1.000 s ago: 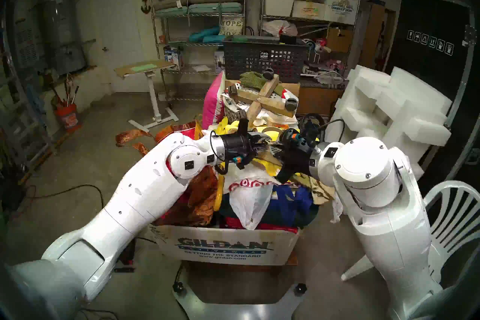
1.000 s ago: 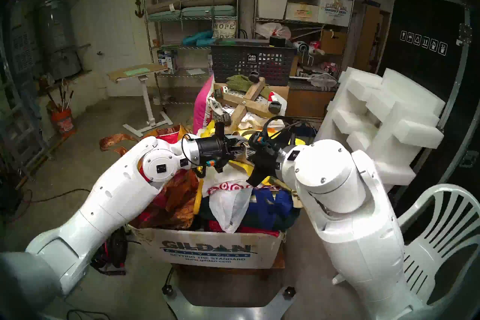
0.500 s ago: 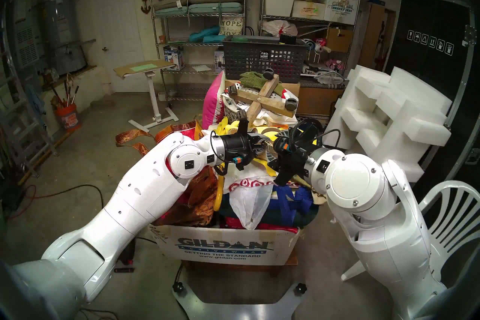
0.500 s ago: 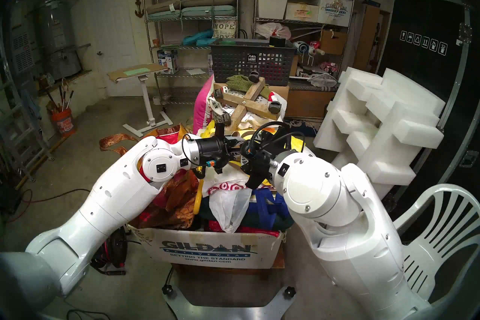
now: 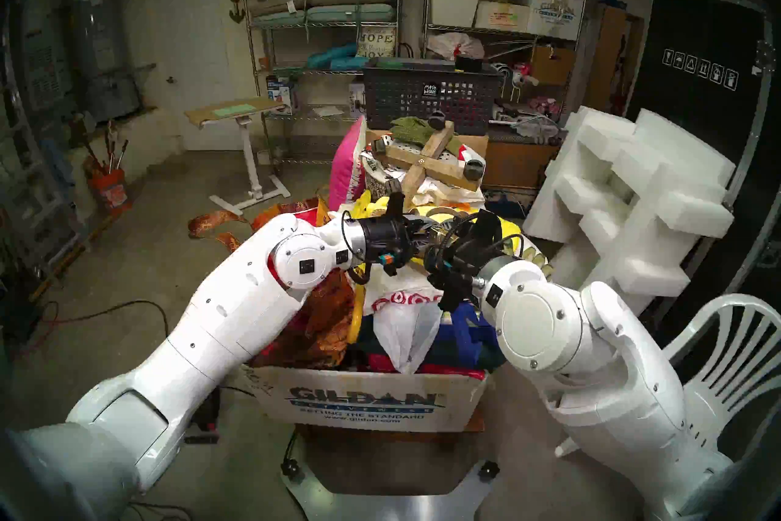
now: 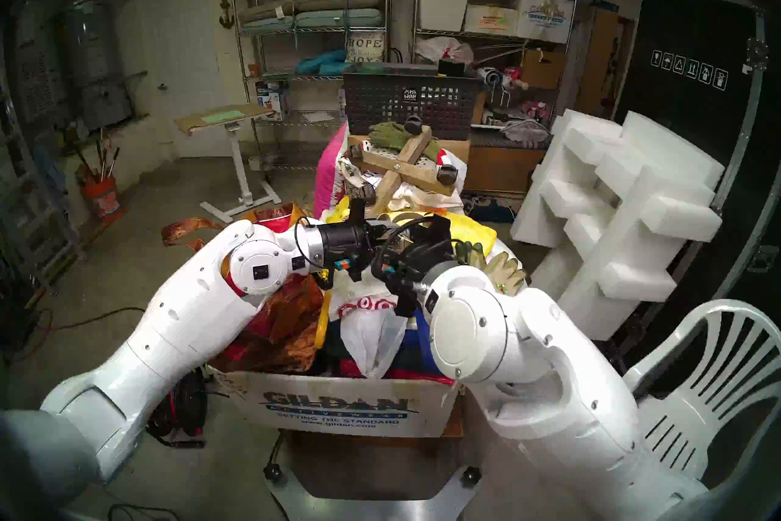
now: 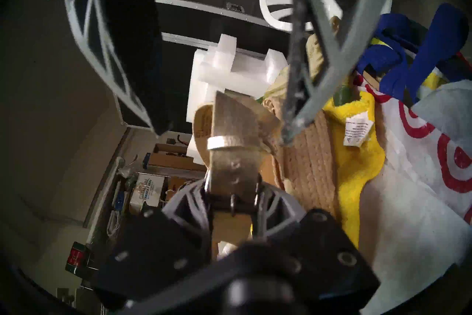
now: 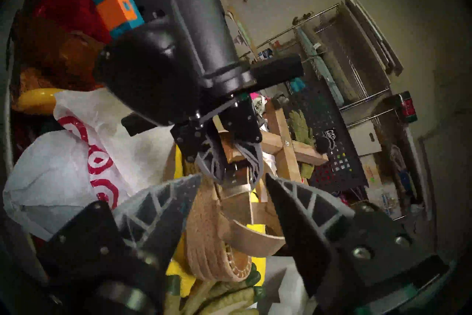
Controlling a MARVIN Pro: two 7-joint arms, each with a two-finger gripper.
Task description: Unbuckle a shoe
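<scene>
The shoe (image 8: 209, 237), a tan sandal with a woven jute sole (image 7: 311, 161), stands upright on top of the pile. Its tan strap (image 7: 232, 127) rises from it with a small metal buckle (image 7: 242, 202). My left gripper (image 7: 232, 194) is shut on the strap at the buckle and shows from the front in the right wrist view (image 8: 229, 161). My right gripper (image 8: 233, 176) is open, one finger on each side of the strap's free end, touching nothing. In the head view both grippers (image 5: 427, 234) meet over the pile and hide the shoe.
A full cardboard box (image 5: 367, 401) holds a white plastic bag (image 5: 405, 313), a yellow towel (image 7: 357, 153) and blue fabric. Green-cuffed gloves (image 6: 503, 266) lie right of the shoe. A wooden dolly (image 5: 427, 160) sits behind, foam blocks (image 5: 625, 190) and a white chair (image 5: 739, 359) to the right.
My right arm swung in to the left, turning its gripper beside the left one, and its jaws went from shut to open. The left arm kept still, holding the strap.
</scene>
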